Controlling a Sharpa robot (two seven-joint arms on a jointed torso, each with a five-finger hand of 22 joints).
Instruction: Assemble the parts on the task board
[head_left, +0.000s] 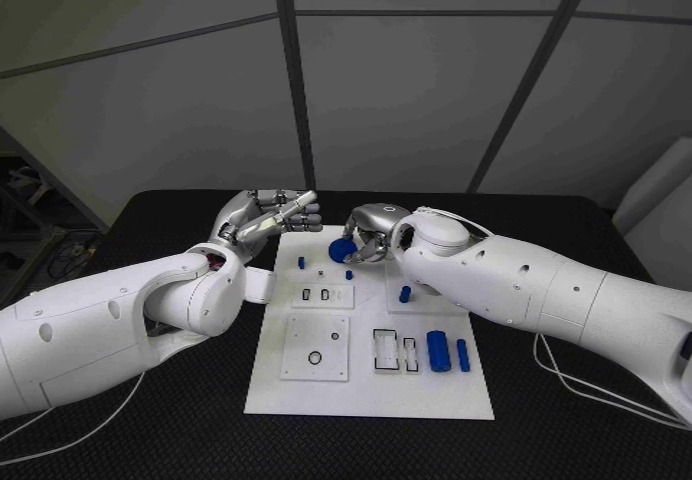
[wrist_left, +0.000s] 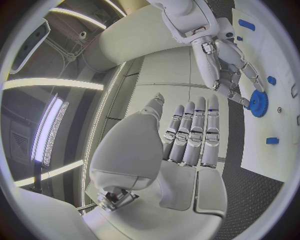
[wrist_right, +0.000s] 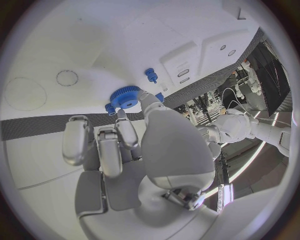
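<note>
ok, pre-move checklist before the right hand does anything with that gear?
1. Right hand holds the blue gear at its fingertips: ok.
2. Gear is over the task board, at its far edge: ok.
3. Gear seated on a post or lifted: cannot tell.
4. Left hand holds nothing, fingers straight, off the board's far left corner: ok.
5. Hands apart, no contact between them: ok, though close.
6. The two blue cylinders near the board's right edge lie away from both hands: ok.
</note>
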